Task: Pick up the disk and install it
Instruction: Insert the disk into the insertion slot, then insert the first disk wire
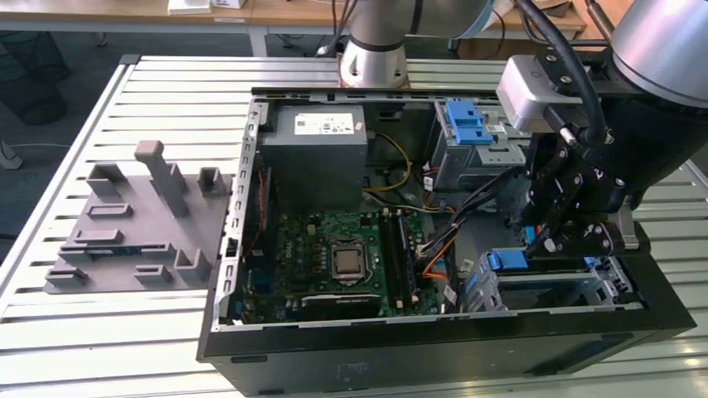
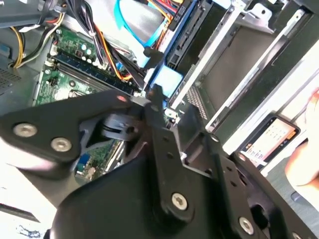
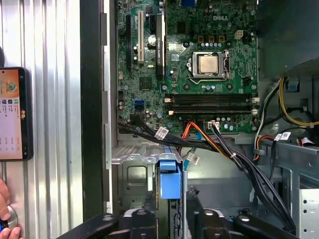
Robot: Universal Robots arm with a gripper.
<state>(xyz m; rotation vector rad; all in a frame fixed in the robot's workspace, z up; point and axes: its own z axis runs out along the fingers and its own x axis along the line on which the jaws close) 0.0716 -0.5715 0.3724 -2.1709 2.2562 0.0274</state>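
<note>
Looking across a pale slatted metal worktop (image 1: pixel 166 91) running from edge to edge of the exterior view. Finding on it a large black computer tower case (image 1: pixel 443 352), lying on its side with the panel off, taking up the centre and lower right of that view. Noting the silver and black robot arm (image 1: pixel 664 50) reaching in from the upper right, bending down over the case's right end. Seeing a grey plastic fixture with upright posts and slots (image 1: pixel 133 224) sitting at the exterior view's left, well apart from the arm. Inside the case, spotting a grey power supply box with a white label (image 1: pixel 321 157) at upper centre, and below it a green motherboard (image 1: pixel 321 257) with a silver processor in its socket. Catching a grey metal drive cage with a blue handle (image 1: pixel 470 141) just beside the power supply, toward the exterior view's right.

Tracking the black pincer (image 1: pixel 559 245) hanging low over the drive bay at the lower right, and appearing in both wrist views (image 3: pixel 169 224) (image 2: pixel 154 97). Not managing to tell whether gripping or released. Placing the disk in its blue plastic carrier (image 1: pixel 509 261) standing on edge in that bay, directly at the pincer's tip, with its blue end showing in both wrist views (image 3: pixel 170 181) (image 2: pixel 167 82) beside bundled black and orange cables (image 3: pixel 234 154).

Noticing, outside the case wall on the worktop, a dark phone with a lit screen (image 3: pixel 12 114) (image 2: pixel 269 139), and a person's hand (image 3: pixel 5 219) near it.
</note>
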